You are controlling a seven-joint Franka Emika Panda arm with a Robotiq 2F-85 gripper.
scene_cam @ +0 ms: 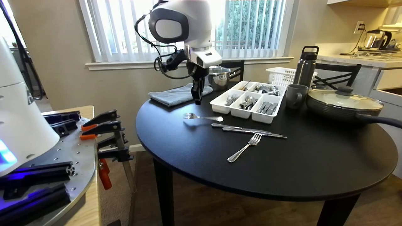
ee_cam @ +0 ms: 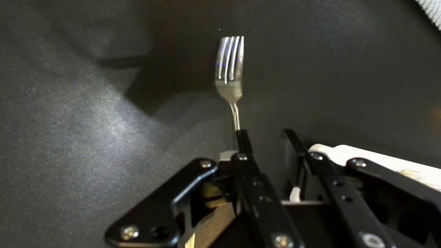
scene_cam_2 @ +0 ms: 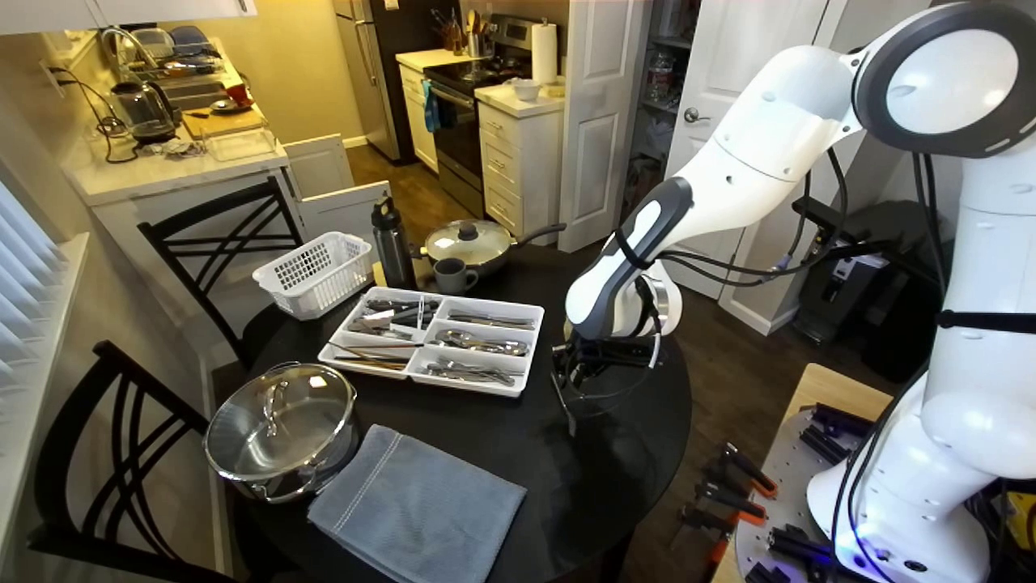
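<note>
On the black desk (scene_cam: 194, 150), between the folded blue-gray towel (scene_cam: 172, 95) and two table knives (scene_cam: 248, 130), a metal fork (ee_cam: 230, 91) lies below the gripper (ee_cam: 267, 139). The fingers (ee_cam: 245, 143) stand parted with nothing between them; in the wrist view one hides part of the handle. The fork should be light, rigid and hard to damage, but its polished, slim metal may slide or twist. A pinch across the narrow shank or mid-handle, clear of the tines, looks surest.
</note>
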